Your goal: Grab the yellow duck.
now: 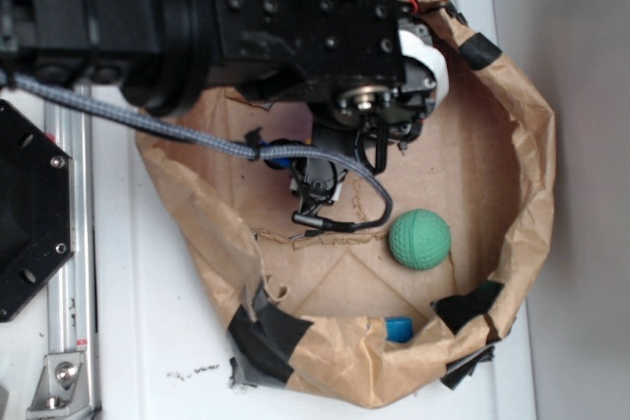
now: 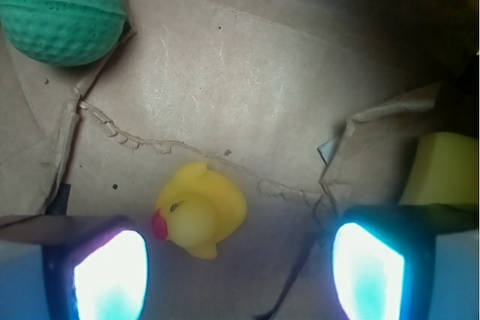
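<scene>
Hand (image 2: 240, 275) apparently spread, straddling duck (image 2: 201, 210)

The black arm (image 1: 246, 17) reaches in from the left over the paper bag (image 1: 512, 145), wrist pointing down; the gripper (image 2: 238, 271) is spread wide, fingers (image 2: 109, 275) apart and empty.

From outside, the black arm (image 1: 246, 17) hides the yellow duck (image 2: 199, 211) entirely; the wrist view's bottom edge cuts off both fingers (image 2: 109, 275); its right edge crops the yellow sponge (image 2: 442, 170); a blue object (image 1: 398, 329) sits half-buried under the paper wall (image 1: 522, 194).
</scene>
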Controlling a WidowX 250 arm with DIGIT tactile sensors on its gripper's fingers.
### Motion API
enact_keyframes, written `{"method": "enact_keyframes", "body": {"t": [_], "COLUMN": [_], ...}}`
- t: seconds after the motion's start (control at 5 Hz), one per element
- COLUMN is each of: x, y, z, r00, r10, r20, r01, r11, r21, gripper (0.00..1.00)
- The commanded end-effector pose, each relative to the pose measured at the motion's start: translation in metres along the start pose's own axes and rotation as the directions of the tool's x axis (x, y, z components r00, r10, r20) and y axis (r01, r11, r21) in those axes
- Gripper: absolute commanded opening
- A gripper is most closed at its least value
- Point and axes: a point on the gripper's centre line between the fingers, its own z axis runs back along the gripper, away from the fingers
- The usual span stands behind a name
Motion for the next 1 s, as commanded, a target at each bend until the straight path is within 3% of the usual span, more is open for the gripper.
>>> {"method": "enact_keyframes", "body": {"t": [0.0,0.2,0.8], "x": [0.005,0.003,0.002], "y": [0.001,0.007,0.006], "z": [0.011,-0.023,-0.039], "r00": [0.999,1.000,0.999], "r10": [-0.001,-0.003,-0.028], "r20": [0.041,-0.021,-0.038], "r01": [0.000,0.004,0.030], "r11": [1.000,0.999,0.998], "r21": [0.022,0.038,0.053], "gripper": [1.00,1.00,1.00]}}
